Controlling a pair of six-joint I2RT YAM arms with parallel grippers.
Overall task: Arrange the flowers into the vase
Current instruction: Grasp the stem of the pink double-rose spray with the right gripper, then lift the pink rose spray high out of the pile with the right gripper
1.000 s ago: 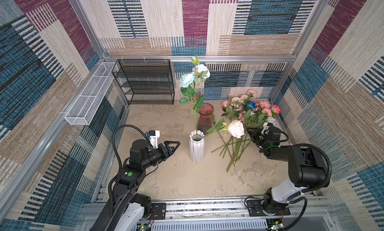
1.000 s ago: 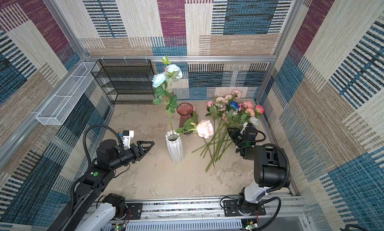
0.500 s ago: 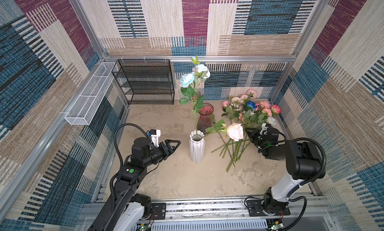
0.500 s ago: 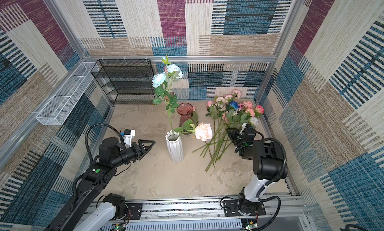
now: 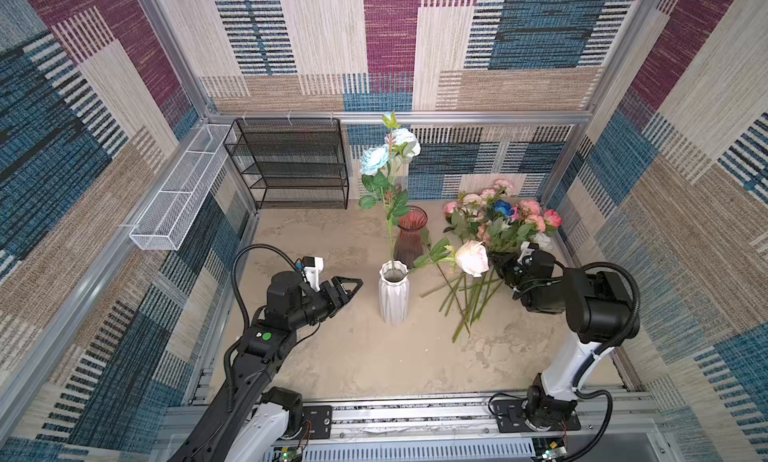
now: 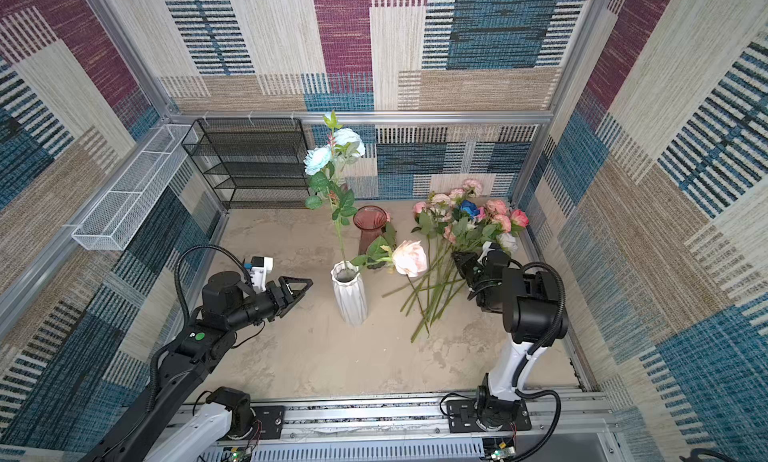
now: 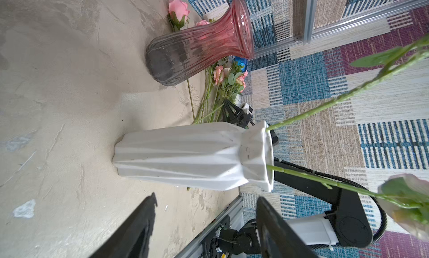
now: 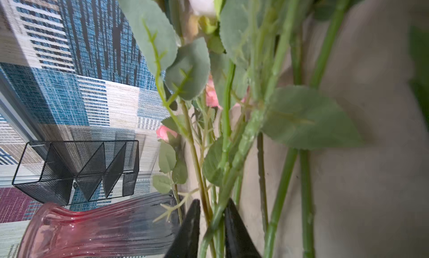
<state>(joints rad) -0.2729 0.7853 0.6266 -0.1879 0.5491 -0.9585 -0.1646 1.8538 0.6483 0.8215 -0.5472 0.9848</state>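
While the left claw hangs above the table top with its fingers spread wide and nothing between them, the white vase stands upright just ahead of its tips, near but not touching. Two stems rise from that vase's mouth. A tall one bearing pale blue roses goes straight up, well above the claw. A peach rose leans out over the rim on the side away from the claw. Beyond the white vase, farther from the left claw, a red glass vase stands upright.

The right claw is down in the pile of flowers, which lies on the table with its pink, peach and dark blue heads towards the back wall and its stems fanned out towards the front. From that arm's wrist camera I see the jaws close together, still closing around a green stem that runs out between the tips and away ahead of the claw. A thinner, brownish stem sits in the same gap. Other stems lie just beside the claw, outside its grip. Leaves and pink heads crowd ahead of it, and the red glass vase is near, off to one side of its tips. A black wire shelf stands against the back wall, well apart from both claws.
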